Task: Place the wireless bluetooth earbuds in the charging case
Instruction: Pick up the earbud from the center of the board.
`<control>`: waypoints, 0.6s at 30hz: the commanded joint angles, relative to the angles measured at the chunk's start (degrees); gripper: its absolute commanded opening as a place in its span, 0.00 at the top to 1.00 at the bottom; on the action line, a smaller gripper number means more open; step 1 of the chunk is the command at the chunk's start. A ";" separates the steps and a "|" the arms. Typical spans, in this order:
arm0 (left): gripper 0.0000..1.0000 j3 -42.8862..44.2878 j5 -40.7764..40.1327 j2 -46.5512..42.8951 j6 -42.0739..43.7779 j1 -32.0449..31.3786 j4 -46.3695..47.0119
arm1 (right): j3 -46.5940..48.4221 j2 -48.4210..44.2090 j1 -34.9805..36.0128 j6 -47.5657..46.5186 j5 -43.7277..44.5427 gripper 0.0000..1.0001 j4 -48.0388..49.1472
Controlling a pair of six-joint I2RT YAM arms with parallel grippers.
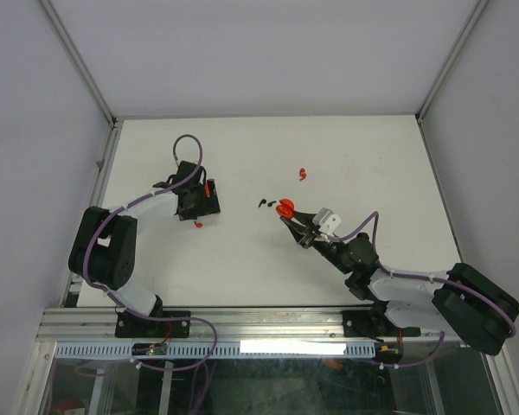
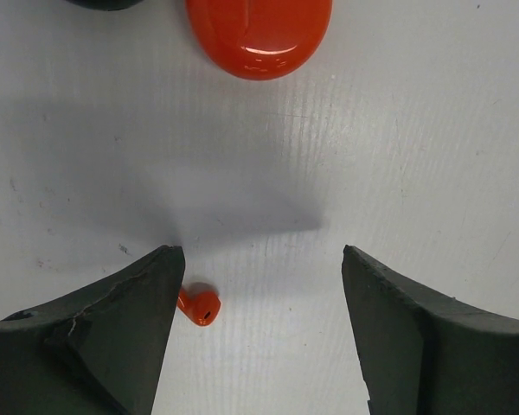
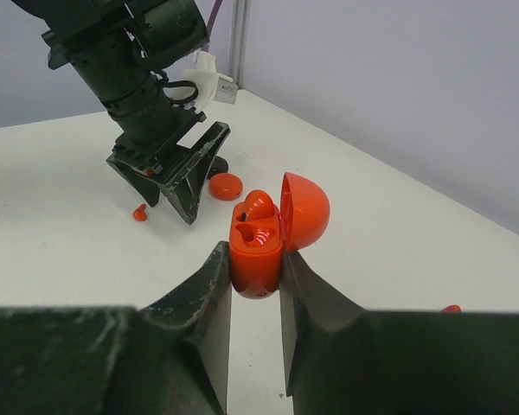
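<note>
R gripper (image 3: 254, 264) clamped on open red charging case (image 3: 257, 252), lid up. L gripper (image 2: 261, 259) fingers apart, low over table (image 2: 415, 130). Near red earbud (image 2: 199, 306) lies just beside one L finger. Black earbuds (image 1: 264, 203) on table near case, far red earbud (image 1: 303, 173) further back.
</note>
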 commanded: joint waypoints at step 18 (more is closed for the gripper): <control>0.29 -3.21 5.45 -8.92 0.38 -0.56 -6.81 | 0.34 -0.79 0.10 1.25 0.74 1.00 2.97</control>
